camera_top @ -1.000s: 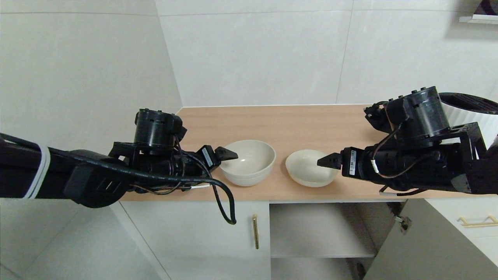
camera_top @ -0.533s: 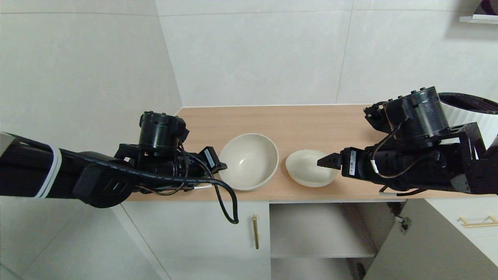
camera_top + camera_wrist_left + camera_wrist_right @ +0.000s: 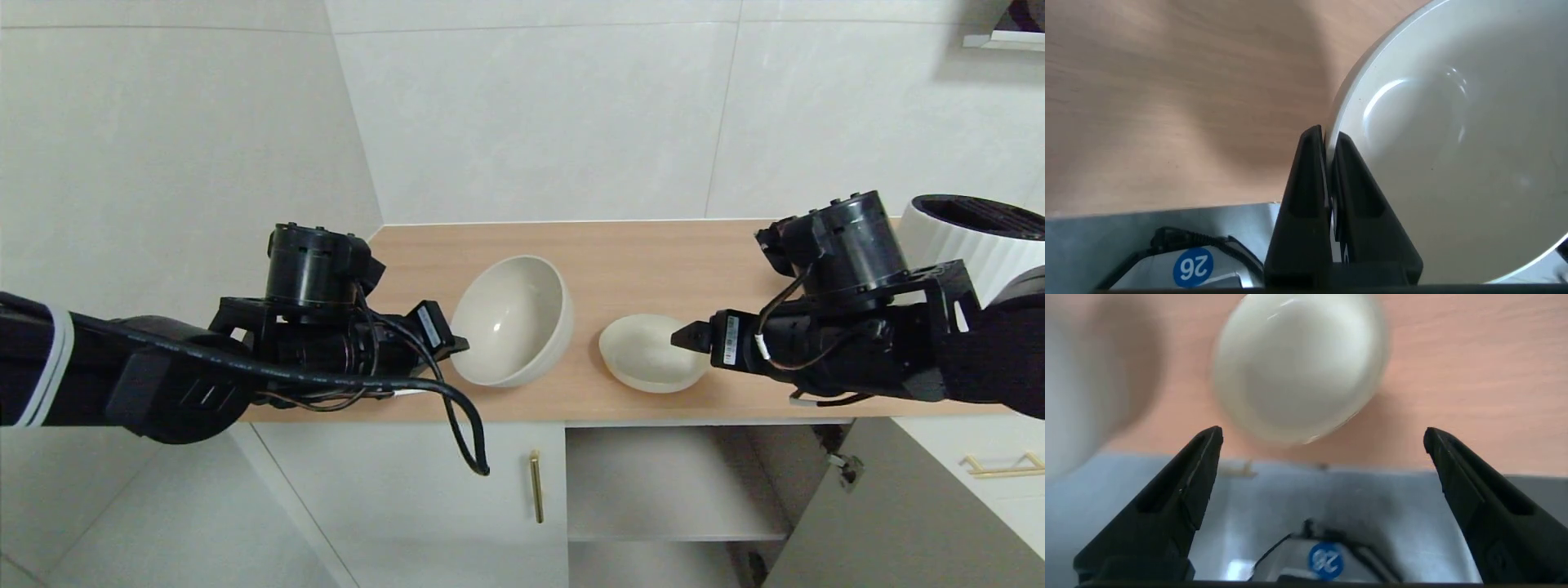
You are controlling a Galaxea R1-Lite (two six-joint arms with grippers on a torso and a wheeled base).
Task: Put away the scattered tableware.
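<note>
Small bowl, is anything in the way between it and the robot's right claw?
No, nothing visible is. The right gripper is open and points straight at the small bowl, which sits right before it on the counter. The big bowl is off to one side, tilted in the left gripper.

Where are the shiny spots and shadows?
Left wrist view: a curved glint shines inside the big bowl, with shadow on the counter beside it. Head view: one small glint inside that bowl. Right wrist view: the small bowl gleams near its rim.

Larger bowl (image 3: pixel 510 322) left of smaller bowl (image 3: pixel 645 355)
</note>
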